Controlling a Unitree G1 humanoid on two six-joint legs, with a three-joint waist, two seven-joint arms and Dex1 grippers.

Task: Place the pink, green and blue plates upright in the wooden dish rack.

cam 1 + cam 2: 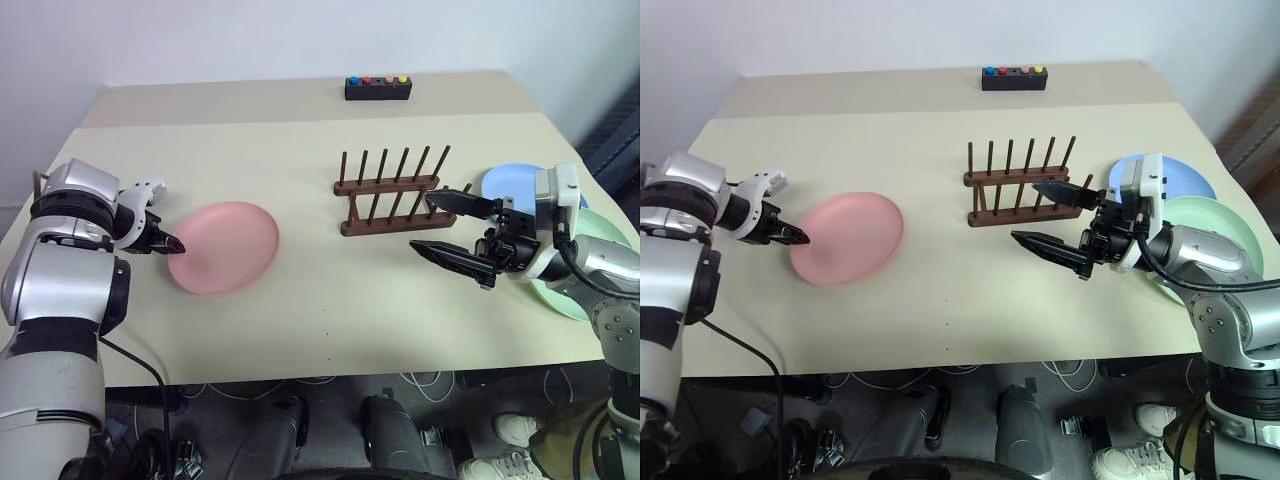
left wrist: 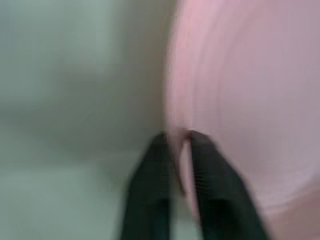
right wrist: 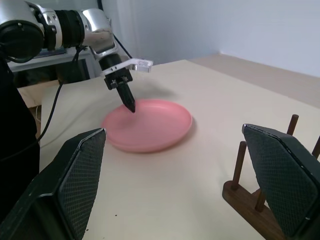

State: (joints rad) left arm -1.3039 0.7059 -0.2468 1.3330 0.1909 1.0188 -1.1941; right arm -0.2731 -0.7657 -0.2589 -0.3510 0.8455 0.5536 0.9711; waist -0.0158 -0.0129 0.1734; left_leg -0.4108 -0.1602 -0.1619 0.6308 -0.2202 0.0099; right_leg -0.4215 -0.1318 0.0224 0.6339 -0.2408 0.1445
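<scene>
Pink plate [image 1: 225, 247] lies flat on the left of your table [image 1: 300, 300], and your left gripper [image 1: 172, 243] pinches its left rim. It looks round and smooth. Your right gripper [image 1: 452, 228] hangs wide open, just right of the wooden dish rack [image 1: 390, 190].

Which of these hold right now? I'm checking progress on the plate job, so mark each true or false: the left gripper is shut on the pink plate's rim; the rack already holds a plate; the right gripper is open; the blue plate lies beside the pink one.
1. The left gripper is shut on the pink plate at its rim: true.
2. The wooden dish rack holds a plate: false, its pegs stand bare.
3. The right gripper is open: true.
4. The blue plate lies beside the pink one: false, it lies by the green plate, beyond the rack.
</scene>
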